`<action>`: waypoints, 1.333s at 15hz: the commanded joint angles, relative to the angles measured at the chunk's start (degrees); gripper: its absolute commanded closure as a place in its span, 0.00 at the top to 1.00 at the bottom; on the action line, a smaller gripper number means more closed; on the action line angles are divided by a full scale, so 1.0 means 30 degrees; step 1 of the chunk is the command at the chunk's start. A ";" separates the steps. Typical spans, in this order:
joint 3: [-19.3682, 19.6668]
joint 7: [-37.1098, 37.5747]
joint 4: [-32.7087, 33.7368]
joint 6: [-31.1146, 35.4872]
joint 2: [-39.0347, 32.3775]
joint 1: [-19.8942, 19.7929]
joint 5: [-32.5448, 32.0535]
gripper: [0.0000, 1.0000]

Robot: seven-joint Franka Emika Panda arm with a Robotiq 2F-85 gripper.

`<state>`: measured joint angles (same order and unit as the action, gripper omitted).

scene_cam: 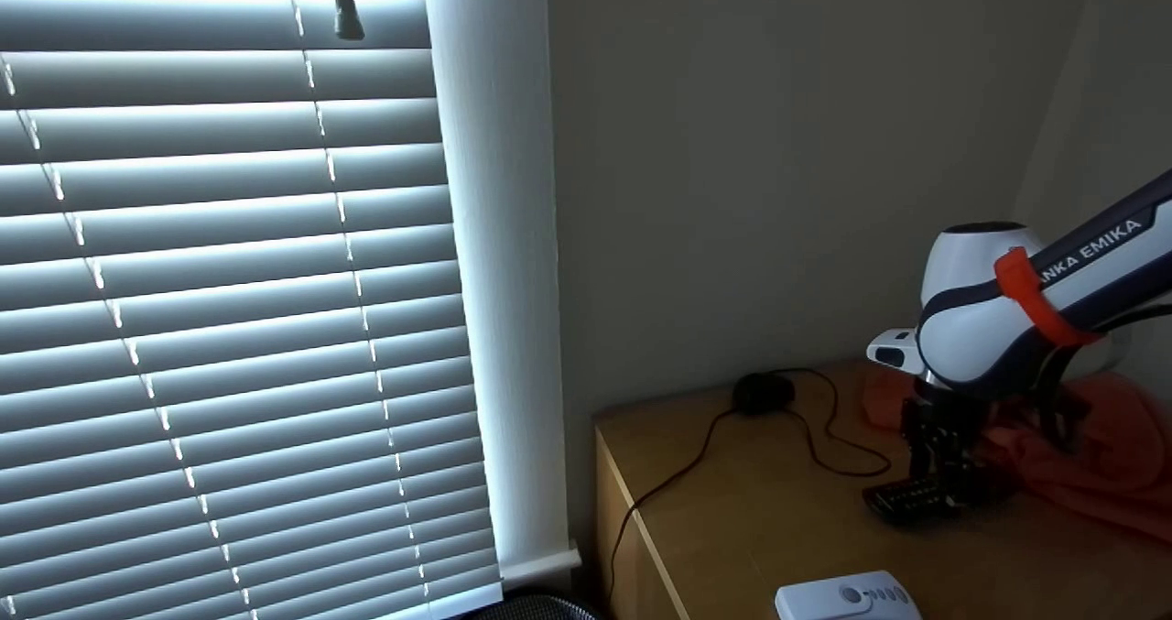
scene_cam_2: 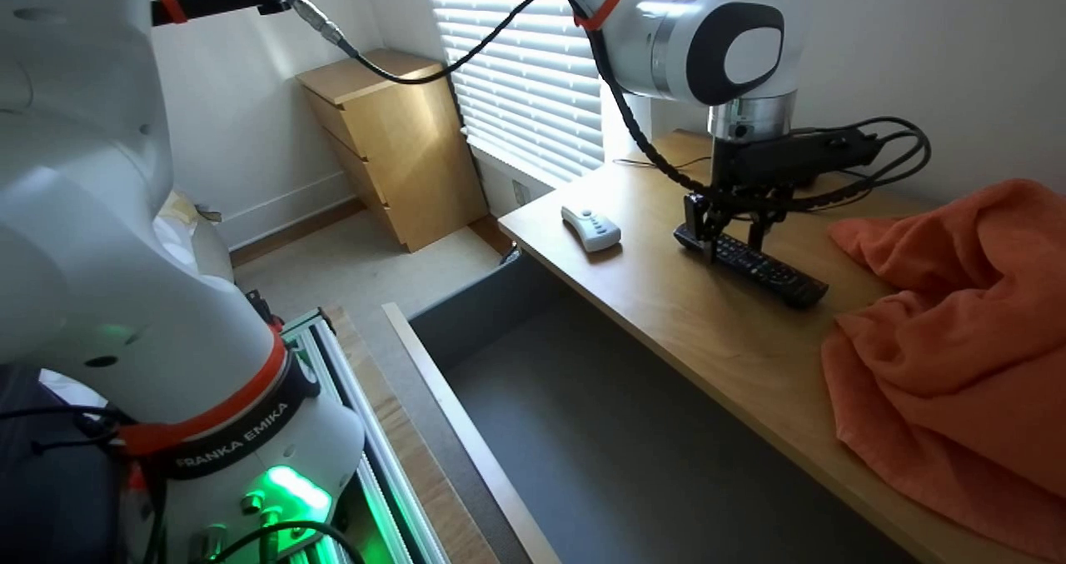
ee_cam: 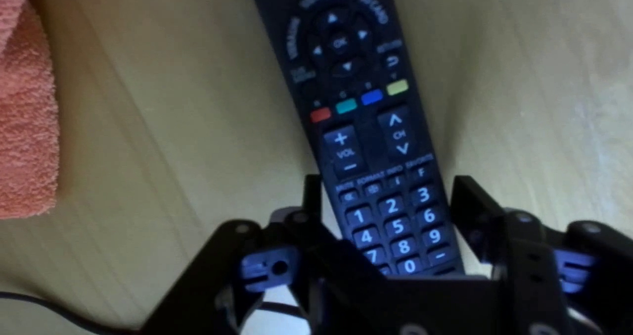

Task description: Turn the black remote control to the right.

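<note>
The black remote control [ee_cam: 361, 107] lies flat on the wooden dresser top, buttons up. It also shows in both exterior views [scene_cam: 902, 501] [scene_cam_2: 770, 272]. In the wrist view it slants from the upper middle down to between the fingers. My gripper [ee_cam: 385, 196] points down and straddles the number-key end, also in both exterior views [scene_cam: 941, 492] [scene_cam_2: 733, 247]. Its fingers are part-way closed against the two long edges. A sliver of wood shows beside the left finger, as the remote sits slightly askew between the pads. The remote's bottom end is hidden behind the gripper body.
An orange cloth [scene_cam_2: 949, 339] lies bunched beside the remote. A small white device [scene_cam_2: 591, 228] sits near the dresser's edge. A black puck with a cable [scene_cam: 763, 393] lies by the wall. An open grey drawer [scene_cam_2: 600, 414] juts out below the top.
</note>
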<state>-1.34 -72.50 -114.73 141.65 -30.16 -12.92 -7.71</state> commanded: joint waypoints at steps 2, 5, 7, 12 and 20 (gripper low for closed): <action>0.0648 0.1783 0.0409 -0.1279 -0.0057 0.0668 -0.0112 0.34; 0.1060 0.4875 0.0858 -0.2744 0.0005 0.1240 -0.0029 0.33; 0.0989 0.7087 0.1201 -0.3315 -0.0020 0.1441 0.0306 0.33; 0.0654 1.1976 0.2247 -0.3825 -0.0419 0.1562 0.1252 0.33; 0.1043 1.8962 0.3761 -0.4664 -0.1335 0.1450 0.1900 0.33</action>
<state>0.95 -21.57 -106.19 130.80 -32.50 -8.64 -4.06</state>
